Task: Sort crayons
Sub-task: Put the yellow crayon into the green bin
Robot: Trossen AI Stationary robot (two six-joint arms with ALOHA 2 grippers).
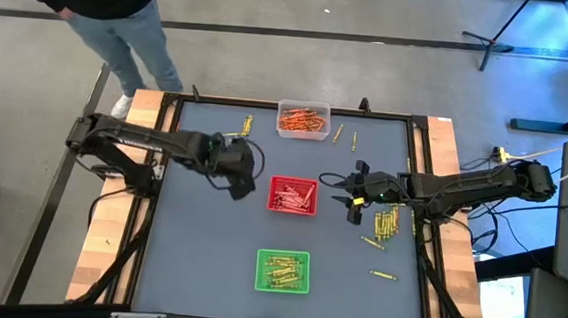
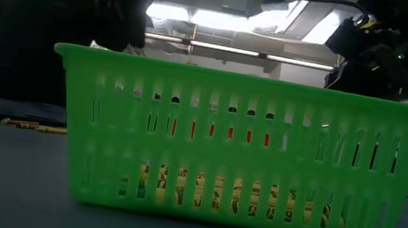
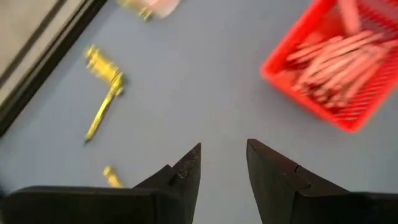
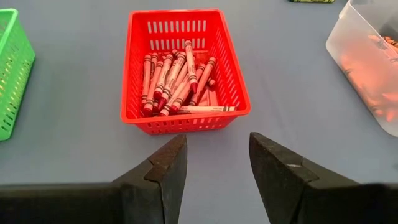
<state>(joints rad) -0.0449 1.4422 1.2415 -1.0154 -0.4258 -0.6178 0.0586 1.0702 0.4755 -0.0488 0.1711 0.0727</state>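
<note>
red tray (image 1: 292,196) mid-table, red crayons (image 4: 177,87) inside | left gripper (image 1: 243,184) just left of tray, fingers slightly apart, empty | right gripper (image 1: 349,206) right of tray, fingers spread, empty | loose yellow crayons (image 1: 386,224) right of the tray, past the right gripper

The counter (image 1: 209,234) has a smooth, matt grey-blue top, edged by pale wood planks (image 1: 97,246) and a dark metal frame (image 1: 60,204). The red tray (image 4: 231,81) and green tray (image 2: 247,88) look like slotted, slightly glossy plastic; the clear tray (image 4: 348,43) is frosted plastic. The red crayons (image 4: 177,84) wear matt paper wrappers.
</note>
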